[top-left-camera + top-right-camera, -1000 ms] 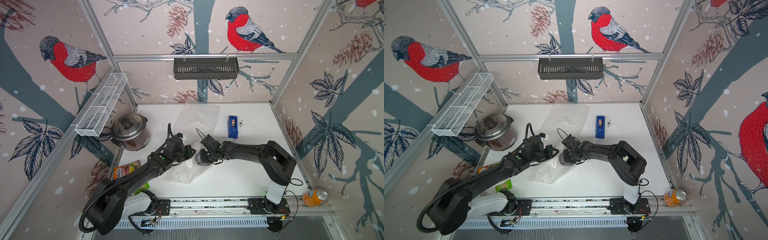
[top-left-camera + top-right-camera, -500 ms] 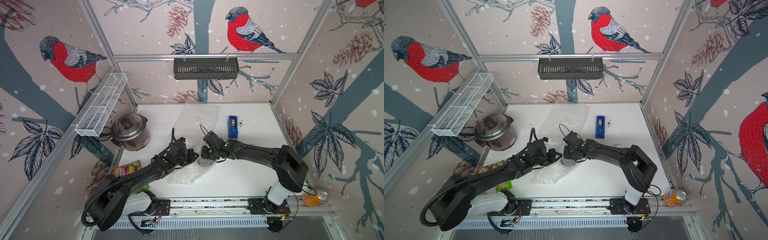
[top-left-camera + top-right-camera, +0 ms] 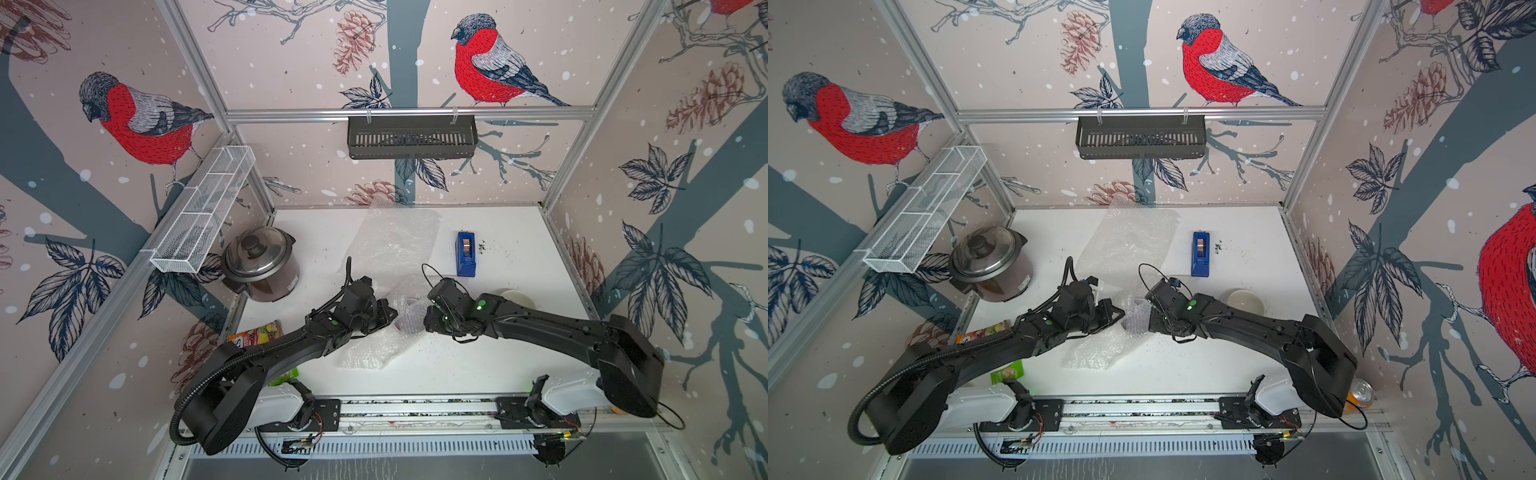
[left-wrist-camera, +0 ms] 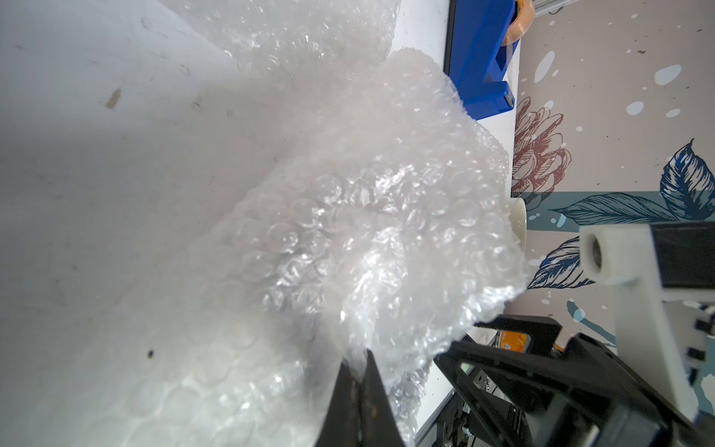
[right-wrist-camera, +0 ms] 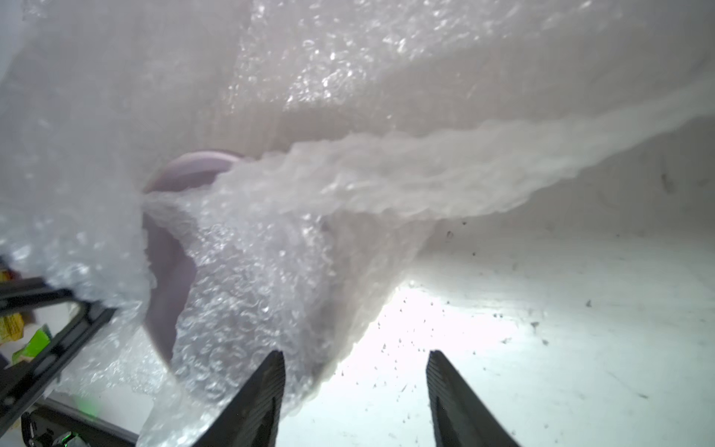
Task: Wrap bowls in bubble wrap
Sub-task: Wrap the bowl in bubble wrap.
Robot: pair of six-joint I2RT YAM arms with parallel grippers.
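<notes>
Left gripper (image 4: 358, 363) pinching bubble wrap (image 4: 348, 232), right gripper (image 5: 355, 354) agape (right wrist shows lilac bowl (image 5: 170, 278))

We look into a robot lab cell: an aluminium frame (image 3: 409, 112), bird-print wall panels (image 3: 291, 62), a white worktop (image 3: 519, 249), and two arms (image 3: 291, 345) bolted to a rail (image 3: 415, 404) in front of the left tool (image 3: 392, 318) and right tool (image 3: 425, 323).
</notes>
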